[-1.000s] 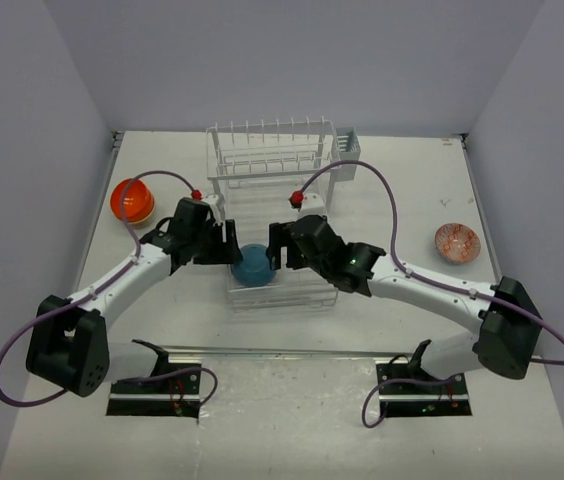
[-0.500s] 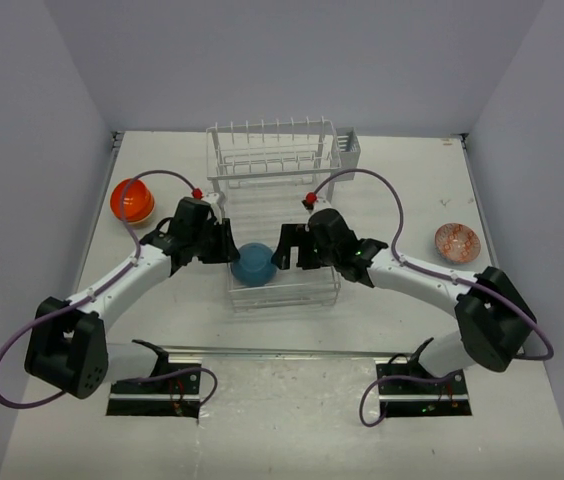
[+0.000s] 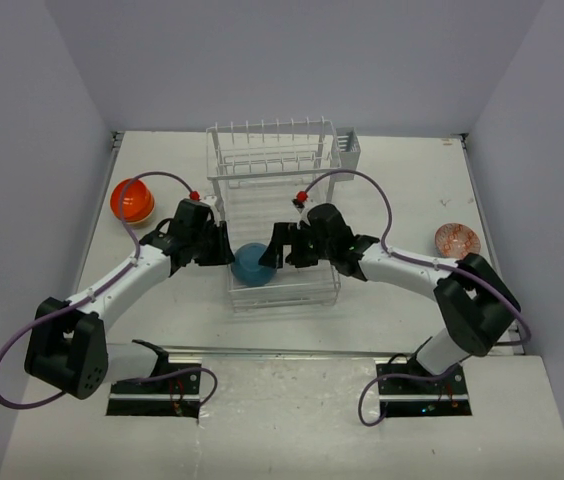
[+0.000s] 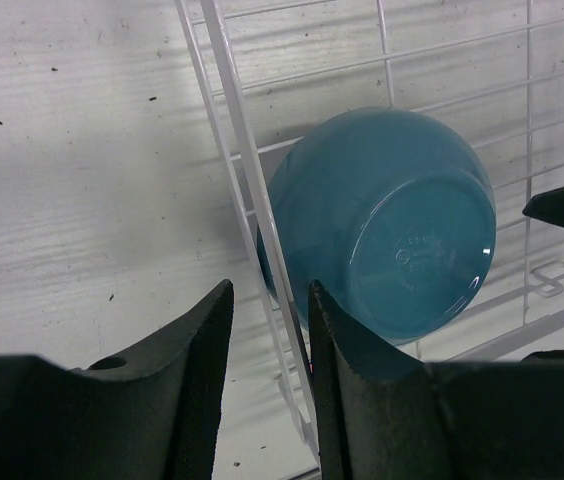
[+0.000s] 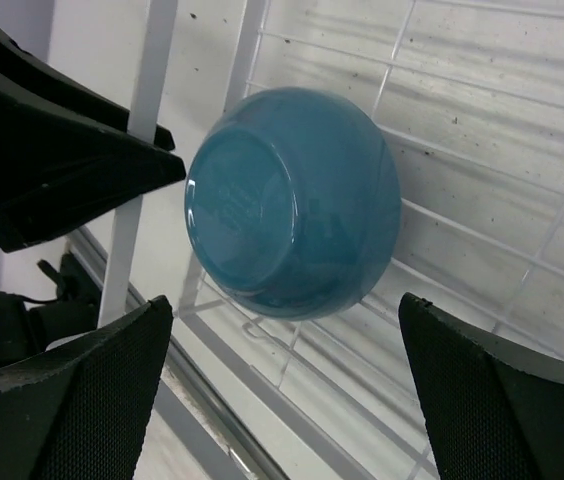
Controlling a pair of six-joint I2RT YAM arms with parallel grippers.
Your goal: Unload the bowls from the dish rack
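Observation:
A plain teal bowl point(image 3: 252, 264) lies upside down and tilted on the flat wire tray of the white dish rack point(image 3: 272, 160). My left gripper point(image 3: 227, 248) is at the bowl's left side, with a narrow gap between its jaws. In the left wrist view the left gripper point(image 4: 270, 290) straddles the rack's side wire point(image 4: 237, 150), and its right finger overlaps the bowl's point(image 4: 392, 220) lower edge. My right gripper point(image 3: 274, 252) is wide open at the bowl's right side. In the right wrist view the bowl point(image 5: 292, 200) sits just ahead of the right gripper point(image 5: 282, 300).
A glossy orange bowl point(image 3: 132, 200) sits on the table at the far left. A reddish speckled bowl point(image 3: 457, 240) sits on the table at the right. The grey cutlery caddy point(image 3: 348, 148) hangs on the rack's back right corner. The rack's upright tines hold nothing.
My right arm has swung left and brought its open gripper up to the teal bowl. My left gripper has barely moved. The bowl stays in place.

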